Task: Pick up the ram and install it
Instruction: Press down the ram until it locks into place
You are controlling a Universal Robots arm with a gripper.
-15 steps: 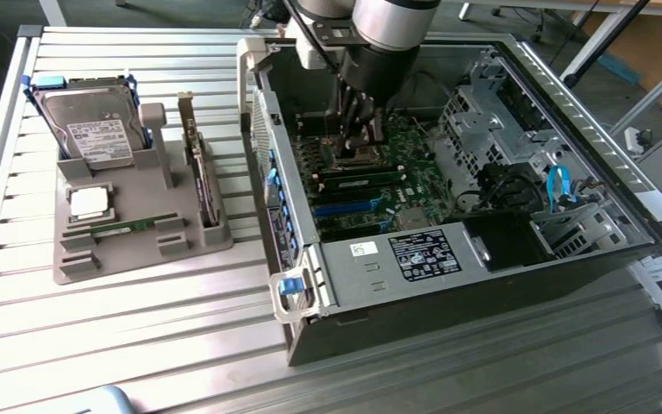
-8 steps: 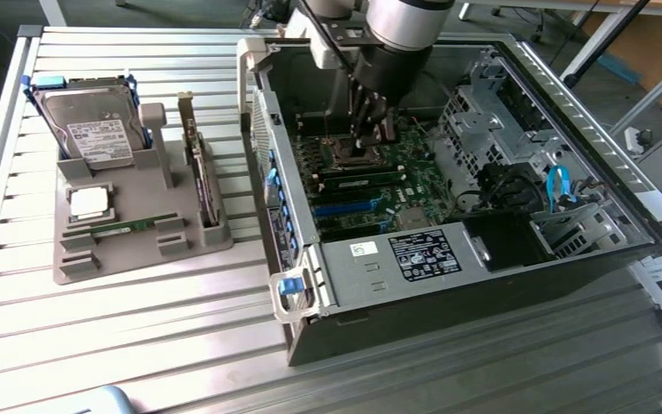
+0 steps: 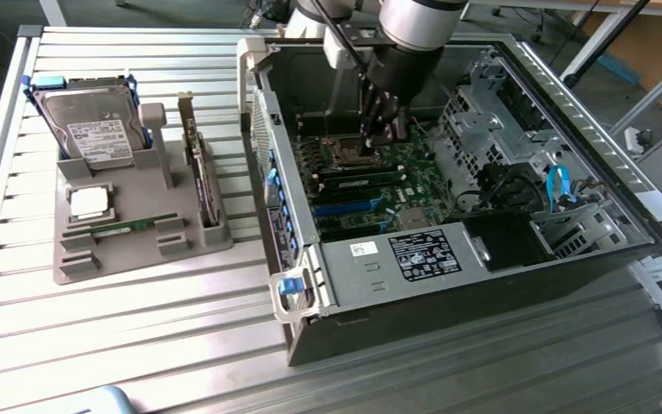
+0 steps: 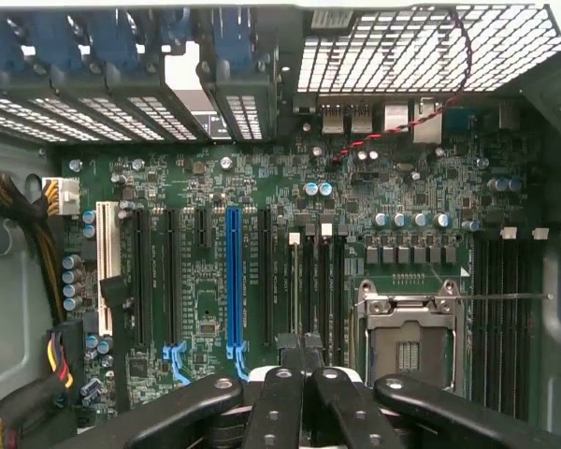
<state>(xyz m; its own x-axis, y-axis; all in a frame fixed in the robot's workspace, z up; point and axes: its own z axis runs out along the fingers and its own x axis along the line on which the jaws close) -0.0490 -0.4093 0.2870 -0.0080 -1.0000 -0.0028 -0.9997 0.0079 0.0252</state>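
Green and thin, the ram (image 3: 124,226) stands on its long edge in slots of a grey holder tray (image 3: 135,259) toward the exterior view's left. A hard drive (image 3: 96,121), a square processor chip (image 3: 90,203) and a dark expansion card (image 3: 201,172) sit in the same tray. Well apart from it, the end effector (image 3: 379,138) hangs inside an open computer case (image 3: 343,267), low over the motherboard. Case and tray rest on a ribbed, shiny metal tabletop (image 3: 135,345). Papers lie at its edge on the exterior view's right, and frame legs and a dark floor show beyond.

From the wrist view, the end effector (image 4: 304,344) looks straight down on the green motherboard (image 4: 262,187). Its black fingers (image 4: 279,402) are drawn together, and I can make out nothing between them. A blue slot (image 4: 233,281) runs just beside them, and the empty processor socket (image 4: 409,346) lies near.

By its look, the stick should be light and stiff but fragile. It is probably best taken by its upper long edge near the middle, off the chips and contacts. The slots leave little room around it.
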